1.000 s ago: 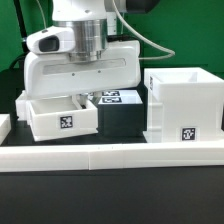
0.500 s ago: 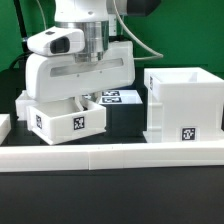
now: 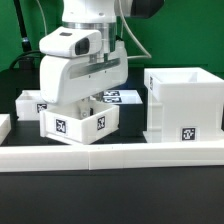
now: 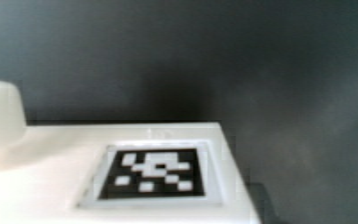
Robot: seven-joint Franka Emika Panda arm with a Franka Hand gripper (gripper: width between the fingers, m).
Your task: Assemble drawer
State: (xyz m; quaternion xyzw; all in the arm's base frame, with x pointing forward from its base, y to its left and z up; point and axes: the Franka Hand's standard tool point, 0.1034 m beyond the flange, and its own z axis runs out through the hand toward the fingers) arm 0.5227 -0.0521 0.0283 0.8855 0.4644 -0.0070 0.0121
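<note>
My gripper reaches down into a small white tray and is shut on its wall. It holds the tray turned at an angle, so two tagged sides show. The fingertips are hidden inside the tray. The tall white housing stands upright with its open top up, on the exterior view's right, a short gap from the tray. A second small tray sits behind, on the exterior view's left. The wrist view shows the held tray's white surface with its tag over the dark table.
The long low white border wall runs across the front. The marker board lies flat behind, between the tray and the housing. A green backdrop and cables are at the rear.
The gripper has turned nearly in place with the tray. The tray has turned so a corner now faces the camera, and it is closer to the housing.
</note>
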